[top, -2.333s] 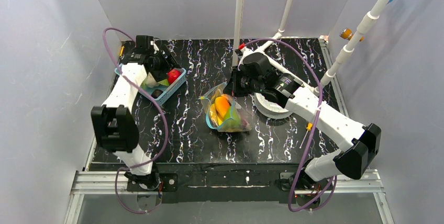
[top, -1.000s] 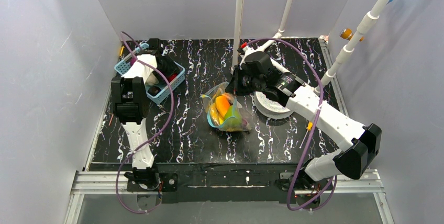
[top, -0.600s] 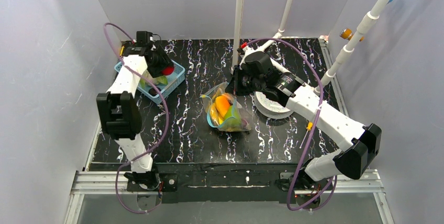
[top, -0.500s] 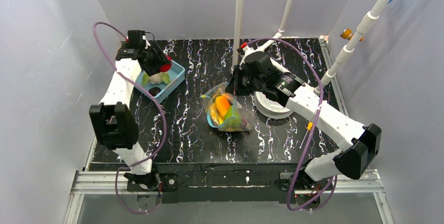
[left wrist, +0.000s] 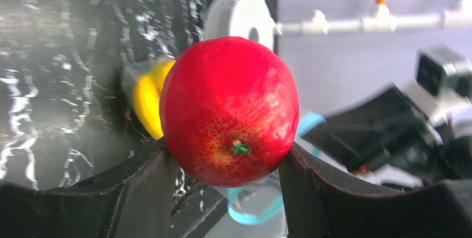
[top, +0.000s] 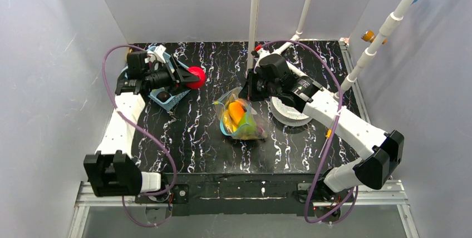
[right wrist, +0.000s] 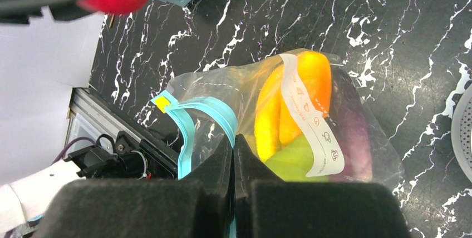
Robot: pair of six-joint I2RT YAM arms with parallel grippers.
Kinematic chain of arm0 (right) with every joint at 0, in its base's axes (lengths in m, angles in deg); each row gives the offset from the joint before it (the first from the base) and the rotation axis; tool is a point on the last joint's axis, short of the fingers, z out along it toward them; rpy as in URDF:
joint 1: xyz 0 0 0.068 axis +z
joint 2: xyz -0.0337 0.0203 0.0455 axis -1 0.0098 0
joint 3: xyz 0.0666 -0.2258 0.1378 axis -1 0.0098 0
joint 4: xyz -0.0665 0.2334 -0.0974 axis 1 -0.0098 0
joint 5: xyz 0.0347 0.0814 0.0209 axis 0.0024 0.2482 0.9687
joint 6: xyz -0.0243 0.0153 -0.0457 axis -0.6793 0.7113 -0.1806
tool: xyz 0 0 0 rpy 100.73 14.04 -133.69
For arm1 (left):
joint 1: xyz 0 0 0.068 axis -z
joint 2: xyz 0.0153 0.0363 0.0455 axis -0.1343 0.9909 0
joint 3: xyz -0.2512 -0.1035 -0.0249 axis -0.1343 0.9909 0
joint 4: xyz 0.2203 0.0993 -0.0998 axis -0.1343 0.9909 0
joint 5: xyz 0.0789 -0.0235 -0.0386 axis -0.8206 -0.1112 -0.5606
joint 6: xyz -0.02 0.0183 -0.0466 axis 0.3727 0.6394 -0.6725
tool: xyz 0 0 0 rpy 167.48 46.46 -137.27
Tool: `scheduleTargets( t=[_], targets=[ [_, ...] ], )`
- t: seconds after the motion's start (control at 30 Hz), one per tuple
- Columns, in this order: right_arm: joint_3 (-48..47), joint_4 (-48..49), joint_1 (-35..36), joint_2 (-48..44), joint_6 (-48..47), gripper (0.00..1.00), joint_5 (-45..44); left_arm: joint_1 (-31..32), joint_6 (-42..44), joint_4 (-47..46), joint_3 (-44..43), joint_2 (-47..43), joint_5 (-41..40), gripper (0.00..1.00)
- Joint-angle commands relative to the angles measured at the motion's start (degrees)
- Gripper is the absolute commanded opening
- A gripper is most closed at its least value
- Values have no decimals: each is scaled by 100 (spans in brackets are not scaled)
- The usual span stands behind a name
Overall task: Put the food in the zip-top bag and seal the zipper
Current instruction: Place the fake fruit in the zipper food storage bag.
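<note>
**Zip-top bag and arms, top and wrist views.** The zip-top bag (top: 241, 120) lay at the middle of the black marbled surface (top: 211, 149), with its mouth turned to the left. Through the clear plastic showed pieces of food: an orange piece (right wrist: 311, 82), a yellow banana (right wrist: 266, 121), a green piece (right wrist: 289, 163) and a dim purple one (right wrist: 356, 132). The teal zipper (right wrist: 186, 138) curved around the gaping mouth, unsealed. The right fingers (right wrist: 234, 157) were pressed together on the bag's rim just beside the zipper and held that edge up off the surface. Left of the bag and apart from it, the left fingers (left wrist: 305, 179) stood part-way open. They were clamped on either side of a round red fruit (left wrist: 229, 110), which was carried above the surface. A light-blue basket (top: 168, 100) sat farther left of the bag, under the left wrist. A white perforated disc (top: 290, 114) lay just right of the bag, partly under the right arm.
</note>
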Motion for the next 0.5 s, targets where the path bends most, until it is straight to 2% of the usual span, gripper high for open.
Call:
scheduleTargets(
  t=[0.0, 0.13, 0.3, 0.47],
  targets=[
    [-375, 169, -21, 55, -19, 1, 134, 328, -98, -557, 273, -1013, 1219, 25],
    [-354, 212, -21, 43, -1, 1, 180, 815, -2, -554, 492, -1493, 1232, 26],
    [-477, 176, -22, 88, 0, 1, 208, 1502, 177, -267, 660, -1673, 833, 27],
    [-433, 202, -21, 32, 27, 1, 226, 1758, 210, -180, 710, -1644, 564, 26]
  ],
)
